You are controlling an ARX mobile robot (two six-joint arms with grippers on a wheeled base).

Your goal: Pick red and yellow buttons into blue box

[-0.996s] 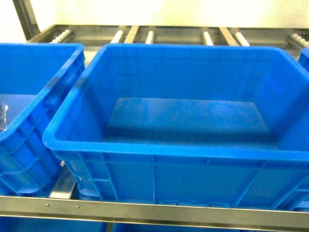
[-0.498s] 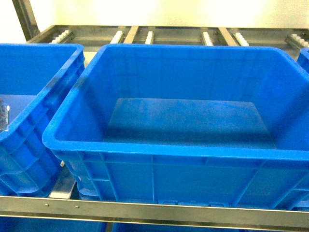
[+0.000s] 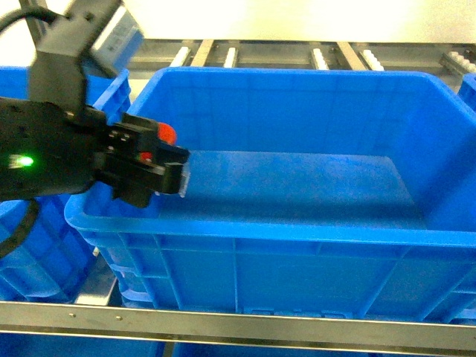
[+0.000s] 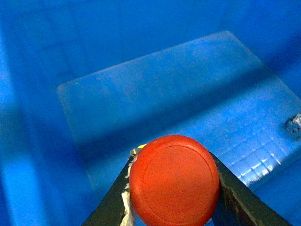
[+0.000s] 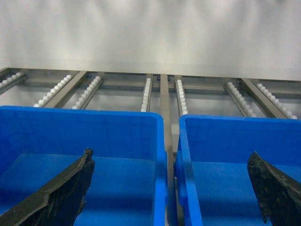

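The big blue box (image 3: pixel 297 232) fills the middle of the head view, and nothing lies on its floor (image 4: pixel 178 84). My left gripper (image 3: pixel 162 162) reaches in over the box's left rim and is shut on the red button (image 3: pixel 168 134). In the left wrist view the round red cap (image 4: pixel 174 181) sits between the two black fingers (image 4: pixel 113 207), above the box floor. A thin yellow sliver (image 4: pixel 142 146) peeks from behind the cap; I cannot tell what it is. My right gripper (image 5: pixel 171 156) is open, nothing between its fingers, and does not show in the head view.
A second blue crate (image 3: pixel 44 260) stands to the left, behind my left arm. Along the front runs a steel shelf rail (image 3: pixel 238 323). Behind the box are roller tracks (image 3: pixel 230 56). The right wrist view looks over two blue crates (image 5: pixel 117 127) side by side, roller rack (image 5: pixel 146 94) beyond.
My left arm has come into the head view from the left, carrying the red button over the blue box's left rim. The box has not moved.
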